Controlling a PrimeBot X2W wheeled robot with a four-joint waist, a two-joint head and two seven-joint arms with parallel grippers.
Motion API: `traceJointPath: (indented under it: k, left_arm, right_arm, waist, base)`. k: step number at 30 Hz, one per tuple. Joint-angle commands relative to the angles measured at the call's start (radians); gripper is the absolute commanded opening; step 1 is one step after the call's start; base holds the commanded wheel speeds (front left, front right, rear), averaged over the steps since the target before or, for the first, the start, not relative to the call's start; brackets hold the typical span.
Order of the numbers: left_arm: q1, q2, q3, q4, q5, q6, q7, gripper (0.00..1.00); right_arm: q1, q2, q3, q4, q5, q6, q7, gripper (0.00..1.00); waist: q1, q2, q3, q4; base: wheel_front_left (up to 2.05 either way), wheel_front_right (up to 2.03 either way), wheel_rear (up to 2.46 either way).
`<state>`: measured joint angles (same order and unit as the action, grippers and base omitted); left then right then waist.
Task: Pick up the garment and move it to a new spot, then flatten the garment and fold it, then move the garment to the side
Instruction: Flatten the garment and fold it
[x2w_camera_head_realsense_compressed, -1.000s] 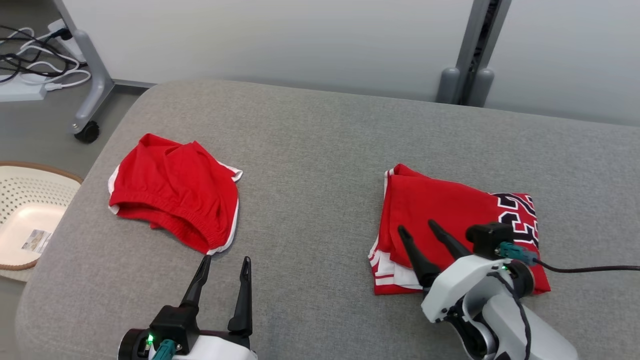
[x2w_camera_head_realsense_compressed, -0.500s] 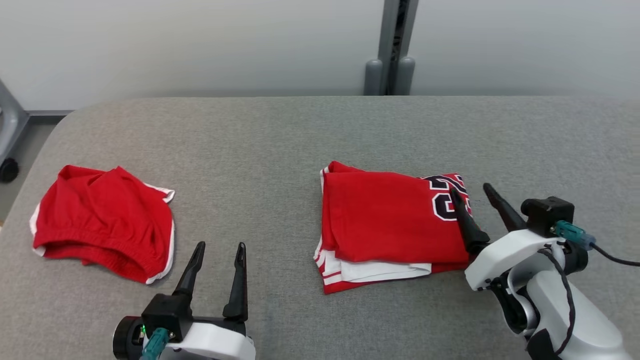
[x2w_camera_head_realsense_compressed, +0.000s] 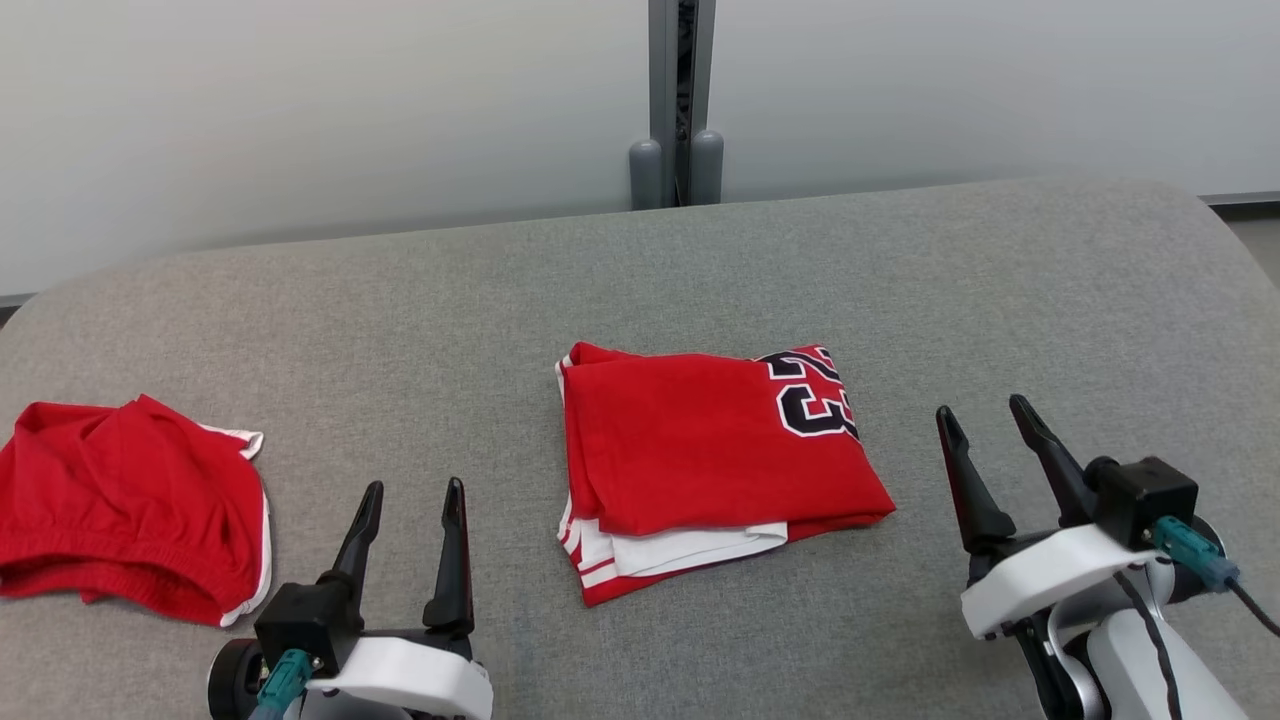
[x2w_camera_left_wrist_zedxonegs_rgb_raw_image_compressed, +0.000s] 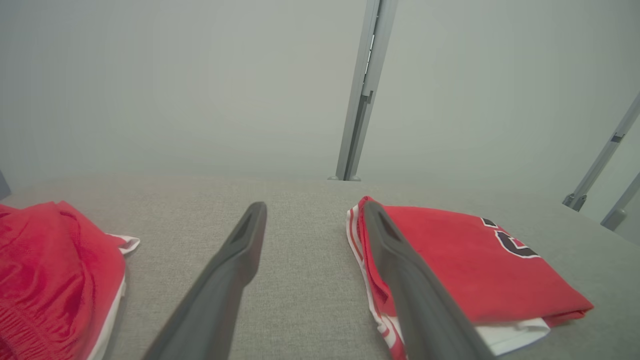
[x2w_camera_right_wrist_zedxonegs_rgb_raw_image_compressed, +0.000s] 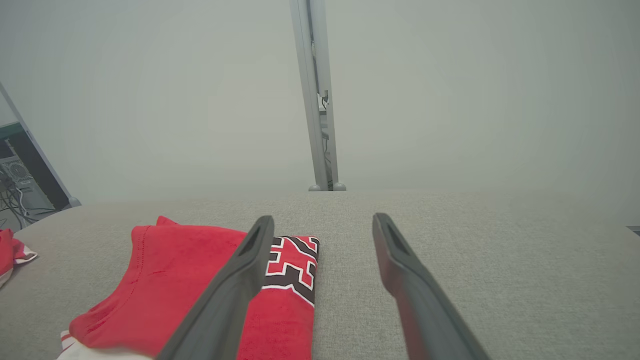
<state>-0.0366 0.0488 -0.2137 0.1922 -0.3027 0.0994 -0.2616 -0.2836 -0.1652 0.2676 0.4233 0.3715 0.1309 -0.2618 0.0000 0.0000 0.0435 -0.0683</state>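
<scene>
Jersey (x2w_camera_head_realsense_compressed: 700, 450) lies folded on the grey surface (x2w_camera_head_realsense_compressed: 640, 270), red with white trim, a black 23 at its far right corner and a white layer showing along its near edge. It sits between the 2 end effectors and touches neither. The left end effector (x2w_camera_head_realsense_compressed: 413, 487) hovers near the front edge, to the jersey's left, its fingers spread wide and holding nothing. In the left wrist view its right finger crosses in front of the jersey's left edge. The right end effector (x2w_camera_head_realsense_compressed: 982, 405) stands to the jersey's right, near its right side, fingers likewise wide apart and empty, over bare fabric. Red shorts (x2w_camera_head_realsense_compressed: 125, 510) with white piping lie crumpled at the left of the surface, well apart from the jersey. A grey post (x2w_camera_head_realsense_compressed: 677, 100) rises behind the surface.
</scene>
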Motion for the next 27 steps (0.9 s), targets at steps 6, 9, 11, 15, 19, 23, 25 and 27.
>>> traceJointPath:
  k: [6, 9, 11, 15, 19, 23, 25, 27]
  left_arm:
    - [0.033, 0.004, 0.016, -0.011, 0.041, 0.009, -0.004, 1.0]
    - [0.055, 0.004, 0.032, -0.017, 0.052, 0.009, -0.004, 1.0]
    - [0.068, 0.004, 0.042, -0.024, 0.067, 0.011, -0.004, 1.0]
    - [0.099, 0.004, 0.057, -0.04, 0.087, 0.013, -0.004, 1.0]
    - [0.127, 0.004, 0.068, -0.065, 0.095, 0.016, -0.004, 1.0]
    - [0.15, 0.003, 0.077, -0.084, 0.104, 0.012, -0.004, 1.0]
    - [0.157, 0.004, 0.083, -0.088, 0.106, 0.011, -0.004, 1.0]
    - [0.161, 0.004, 0.088, -0.093, 0.107, 0.008, -0.004, 1.0]
  right_arm:
    - [0.103, 0.009, -0.042, -0.116, -0.047, 0.0, -0.005, 1.0]
    - [0.153, 0.007, -0.049, -0.171, -0.043, 0.0, -0.005, 1.0]
    - [0.179, 0.004, -0.053, -0.192, -0.047, 0.0, -0.004, 1.0]
    - [0.222, 0.006, -0.066, -0.216, -0.059, 0.0, -0.004, 1.0]
    - [0.258, 0.012, -0.069, -0.24, -0.076, 0.0, -0.004, 1.0]
    - [0.282, 0.017, -0.062, -0.245, -0.094, 0.0, -0.004, 1.0]
    - [0.294, 0.022, -0.065, -0.25, -0.095, 0.0, -0.004, 1.0]
    - [0.296, 0.026, -0.065, -0.255, -0.099, 0.0, -0.004, 1.0]
  waist:
    - [0.0, 0.0, -0.038, -0.012]
    - [0.0, 0.0, -0.052, -0.012]
    - [0.0, 0.0, -0.06, -0.012]
    - [0.0, 0.0, -0.076, -0.006]
    - [0.0, 0.0, -0.088, 0.001]
    - [0.0, 0.0, -0.094, 0.01]
    - [0.0, 0.0, -0.095, 0.013]
    - [0.0, 0.0, -0.095, 0.016]
  base:
    - [0.0, 0.0, 0.0]
    - [0.0, 0.0, 0.0]
    - [0.0, 0.0, 0.0]
    - [0.0, 0.0, 0.0]
    - [0.0, 0.0, 0.0]
    - [0.0, 0.0, 0.0]
    - [0.0, 0.0, 0.0]
    - [0.0, 0.0, 0.0]
